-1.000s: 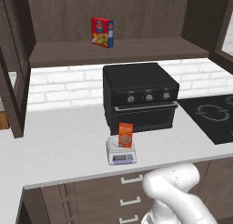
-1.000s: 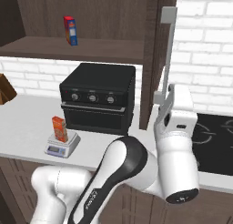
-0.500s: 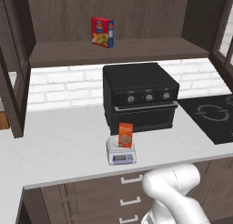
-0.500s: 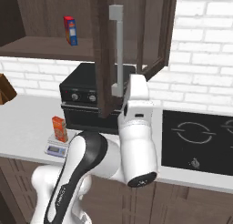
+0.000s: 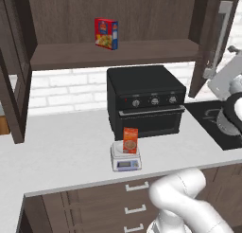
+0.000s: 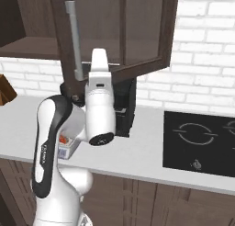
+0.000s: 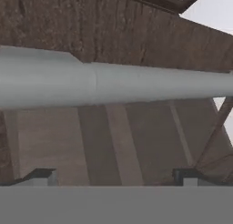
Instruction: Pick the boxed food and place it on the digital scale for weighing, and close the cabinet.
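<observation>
So the boxed food (image 5: 130, 140) is sitting upright on the digital scale (image 5: 126, 159), which is on the white table (image 5: 61, 154) just in front of the black oven (image 5: 145, 99). The scale's little display faces the near edge. In the right base view the arm covers most of the scale and box, just a corner of each peeks out next to its dark joint.

The cabinet (image 6: 124, 34) is still open. Its right door hangs swung out over the table, and the long silver handle (image 6: 74, 39) stands vertical on the door's edge. On the left side, the other door (image 5: 10, 80) sticks out toward the near side too. Inside on the shelf (image 5: 113, 54) there's a red-and-blue box (image 5: 106, 33) standing by itself, up above the oven.

The pincer (image 7: 116, 180) is right up at the handle; in the hand view the grey bar runs across the picture just beyond the two fingertips (image 7: 41, 175), which stand wide apart, so it's open and not gripping anything. Whether it's actually touching the door is hard to tell.

The black cooktop (image 6: 202, 142) is set into the table to the right of the oven.
</observation>
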